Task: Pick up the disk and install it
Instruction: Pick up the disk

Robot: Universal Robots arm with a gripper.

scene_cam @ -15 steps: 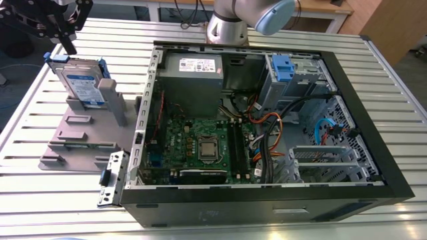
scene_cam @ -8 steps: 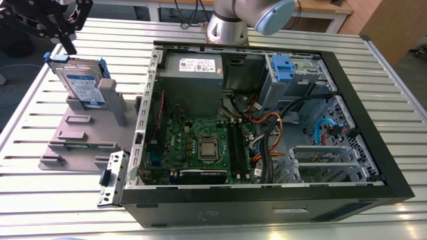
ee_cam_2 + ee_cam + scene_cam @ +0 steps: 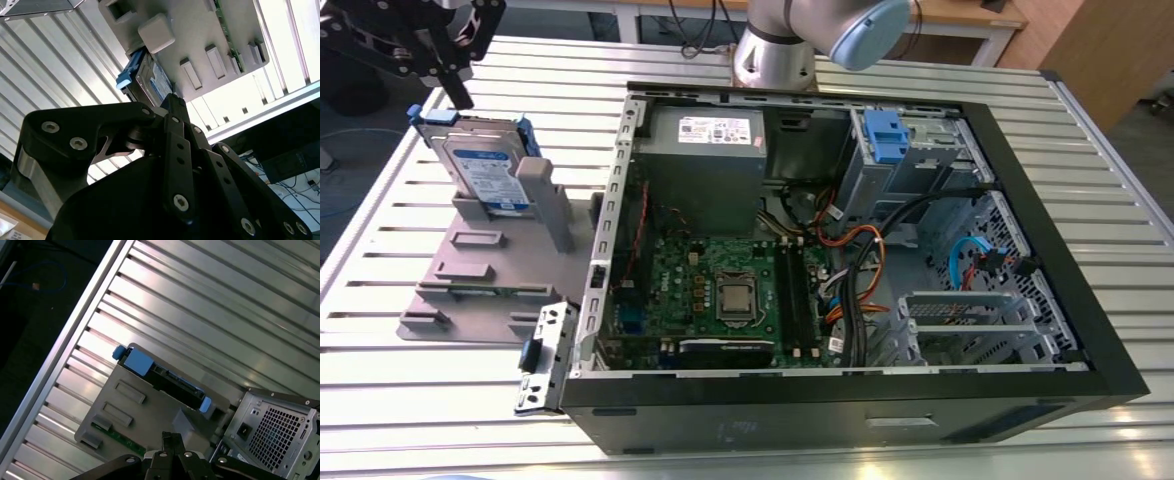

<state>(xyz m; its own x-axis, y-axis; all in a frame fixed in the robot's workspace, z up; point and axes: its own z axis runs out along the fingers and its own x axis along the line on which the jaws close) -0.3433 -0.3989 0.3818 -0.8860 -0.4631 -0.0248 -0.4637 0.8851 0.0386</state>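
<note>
The disk stands upright on edge in a grey stand, to the exterior view's left of the open computer case. It is silver-grey, with a blue-and-white label and a blue bracket around its edges. My black gripper hangs just above the disk's top edge, shut and holding nothing. The disk lies beyond the gripper in the first wrist view. In the second wrist view the gripper points at the disk.
Inside the case are a motherboard, a grey power supply, cables and a drive cage with a blue latch. A small blue-and-silver bracket lies by the case's near corner. The arm's base stands behind the case on the slatted table.
</note>
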